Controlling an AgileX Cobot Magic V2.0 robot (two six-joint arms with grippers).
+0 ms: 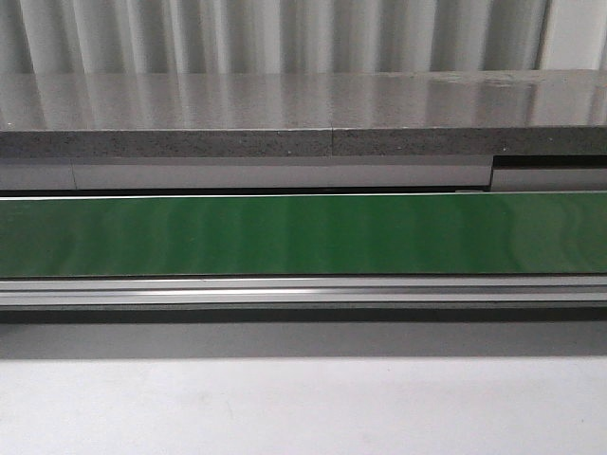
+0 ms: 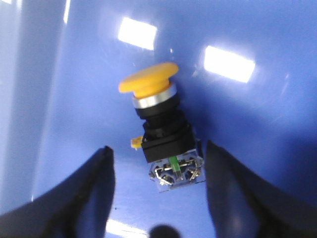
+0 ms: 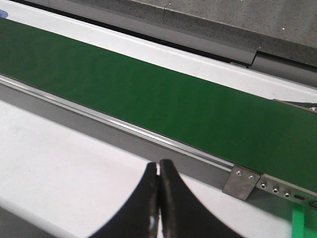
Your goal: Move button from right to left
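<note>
Blue bin floor holds button [image 2: 161,131]; bin edges cropped.

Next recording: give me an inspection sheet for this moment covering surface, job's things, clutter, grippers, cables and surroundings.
Surface: green conveyor belt with metal side rails, pale tabletop in front; nothing lies on either in the front view.
Job's things: button with yellow head lies on a glossy blue surface, seen only in the left wrist view.
Clutter: nothing seen.
Grippers: left gripper open, fingers on either side of the button, not touching it; right gripper shut, empty, over the pale tabletop near the belt's end.
Cables: nothing seen.
Surroundings: grey speckled ledge behind the belt, corrugated wall beyond.
</note>
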